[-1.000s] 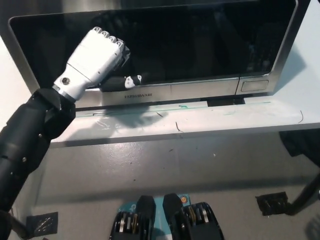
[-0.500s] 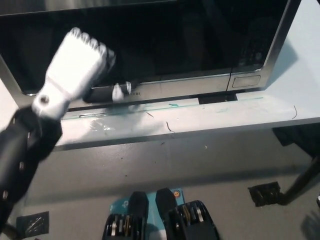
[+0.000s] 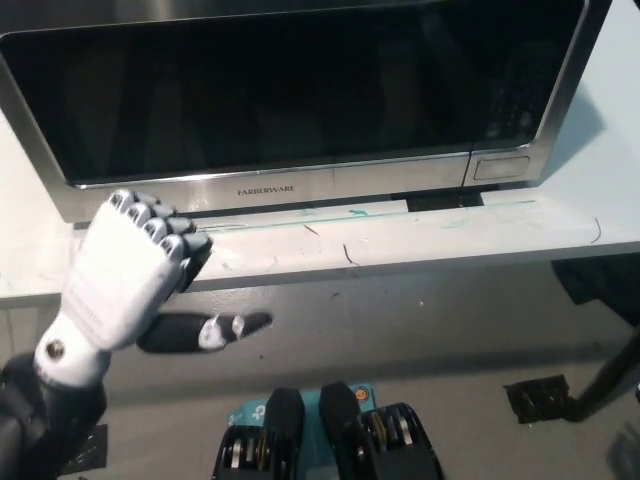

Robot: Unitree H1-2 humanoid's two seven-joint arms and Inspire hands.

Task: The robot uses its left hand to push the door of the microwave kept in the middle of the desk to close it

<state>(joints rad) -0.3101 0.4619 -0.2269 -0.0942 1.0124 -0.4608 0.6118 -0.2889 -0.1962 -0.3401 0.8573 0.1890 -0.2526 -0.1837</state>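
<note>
The only lettering I can read is the brand name "FARBERWARE", printed in small dark capitals on the silver strip below the dark glass of the microwave door. To its right, on the same strip, I see a framed rectangular panel, but any marking on it is too small for me to make out.

White left hand with black on its thumb, on a black arm. Just past it, the microwave has a glossy black door with a silver steel frame. The desk is white with tiny teal smudges and dark scratches.
</note>
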